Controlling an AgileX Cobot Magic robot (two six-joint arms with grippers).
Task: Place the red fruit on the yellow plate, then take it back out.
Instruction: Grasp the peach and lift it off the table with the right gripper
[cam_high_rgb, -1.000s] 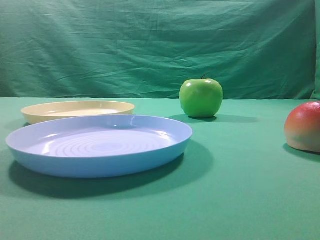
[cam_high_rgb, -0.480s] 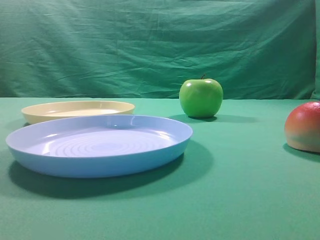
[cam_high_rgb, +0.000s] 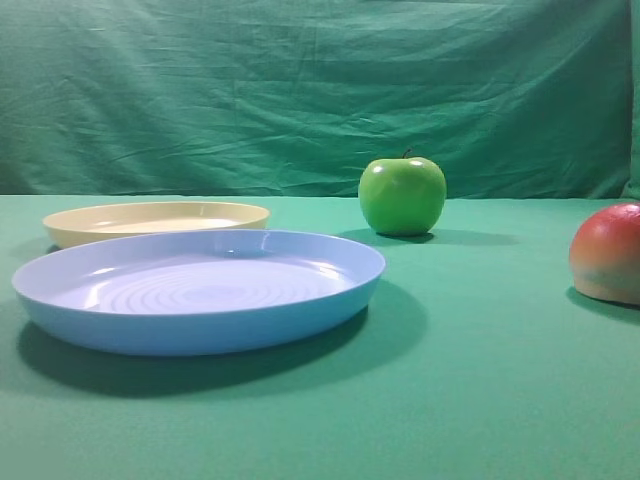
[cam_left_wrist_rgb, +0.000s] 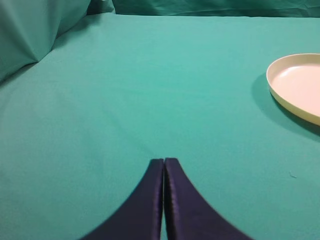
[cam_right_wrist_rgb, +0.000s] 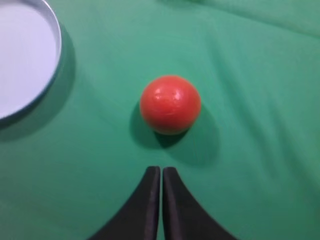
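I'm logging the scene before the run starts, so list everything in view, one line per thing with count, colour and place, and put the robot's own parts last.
red fruit: one, red on top fading to pale yellow-green below, on the cloth at the right edge of the exterior view, on no plate.
yellow plate: one, pale cream-yellow, at the left, behind the blue plate, nothing on it.
blue plate: one, light blue with a ringed centre, front left, nothing on it.
green apple: one, glossy green with a stem, far side of the table, right of centre.
tablecloth: one, green, covering the table.
backdrop: one, green wrinkled cloth, behind the table.
left end effector: one, dark, shut, over bare cloth left of the yellow plate.
right end effector: one, dark, shut, just short of the red fruit.
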